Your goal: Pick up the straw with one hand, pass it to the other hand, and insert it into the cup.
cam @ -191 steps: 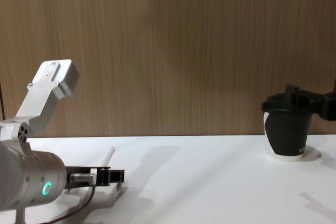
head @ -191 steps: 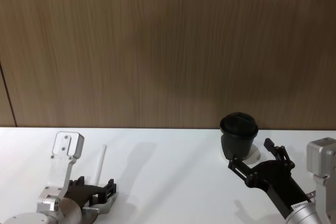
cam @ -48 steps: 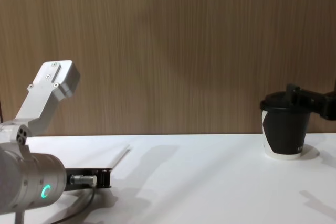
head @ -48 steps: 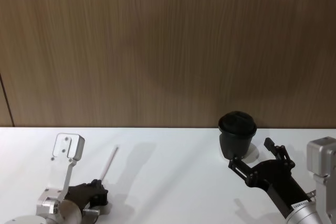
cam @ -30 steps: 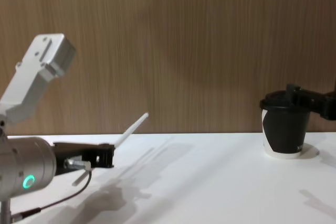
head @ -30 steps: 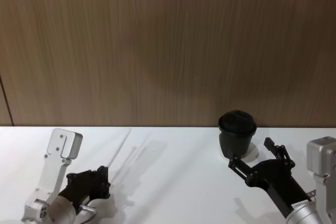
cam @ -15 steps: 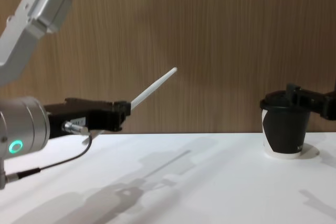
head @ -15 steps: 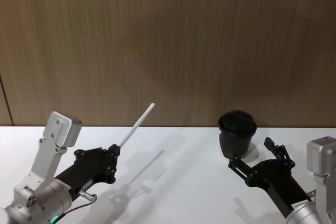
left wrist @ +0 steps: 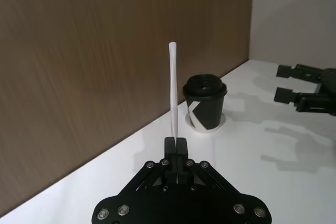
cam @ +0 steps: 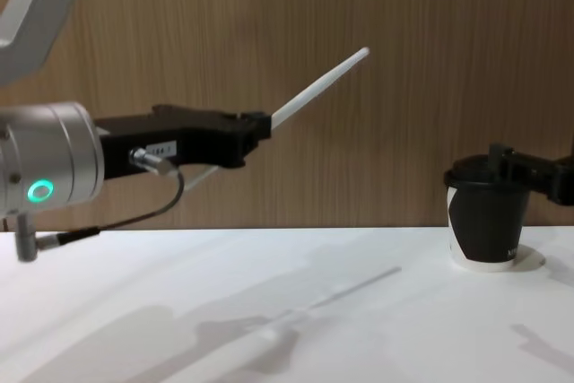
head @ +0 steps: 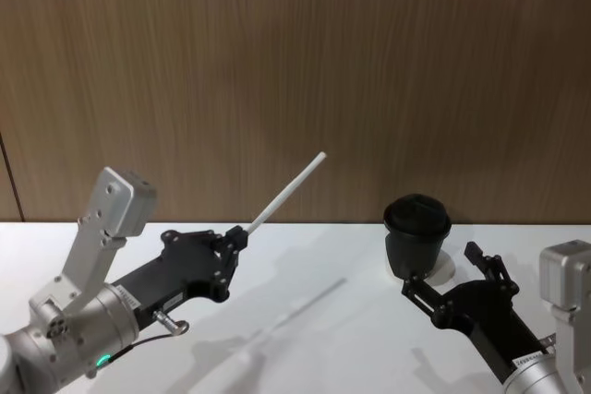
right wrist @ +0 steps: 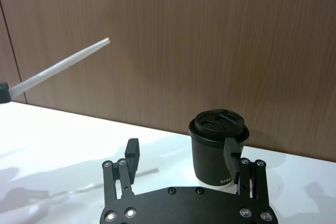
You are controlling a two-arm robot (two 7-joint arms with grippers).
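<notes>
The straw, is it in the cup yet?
No, the left gripper pinches the straw near its middle and holds it up in the air, far off to the side of the cup.

You had a white table (head: 305,246) before you, backed by a brown wood-grain wall (head: 295,71) with one dark vertical seam (head: 9,177) at its far left.

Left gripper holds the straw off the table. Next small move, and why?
Probably swing the straw toward the right gripper for the handover: the left gripper is shut around its middle, while the right gripper sits open near the cup, well apart from the straw.
</notes>
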